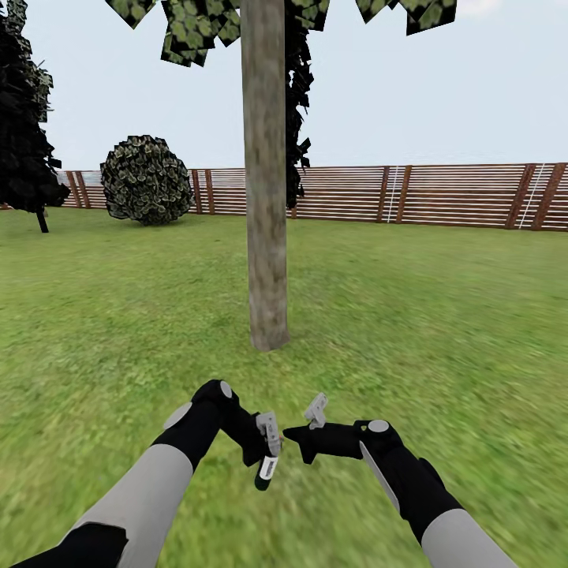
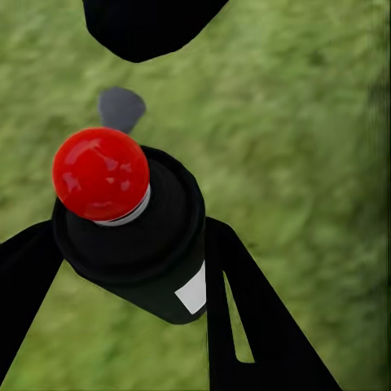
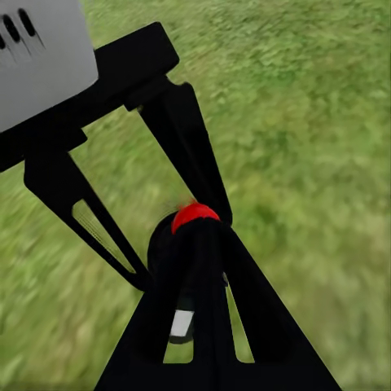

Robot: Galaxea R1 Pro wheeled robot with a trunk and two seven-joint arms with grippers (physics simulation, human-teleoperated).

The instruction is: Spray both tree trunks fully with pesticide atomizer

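While both arms reach forward low over the grass (image 1: 442,315), the left gripper (image 1: 268,446) is clamped on the pesticide atomizer (image 1: 266,470), a small dark can that hangs from its fingers just above the lawn. From the left wrist the hold is plain: two black fingers (image 2: 244,309) press against either side of the dark body, the round red tip (image 2: 101,173) faces the camera, and a small white label sits on the side of the can.

Just beside it, the right gripper (image 1: 304,440) points across toward the left one, nearly touching it. From the right wrist its own black fingers (image 3: 204,326) lie over the can, with the red tip (image 3: 194,215) peeking between them and the other gripper's fingers around it. Whether the right gripper's fingers are actually pressing the can or only lying across it, I cannot tell.

Farther out, straight ahead, a thick mottled grey-brown tree trunk (image 1: 265,173) rises from the grass, its flat green leaves (image 1: 197,28) spread at the top of the head view. Beyond it stand a round bush (image 1: 147,180), a dark narrow tree (image 1: 24,126) at the left, and a brown slatted fence (image 1: 442,196) along the back.
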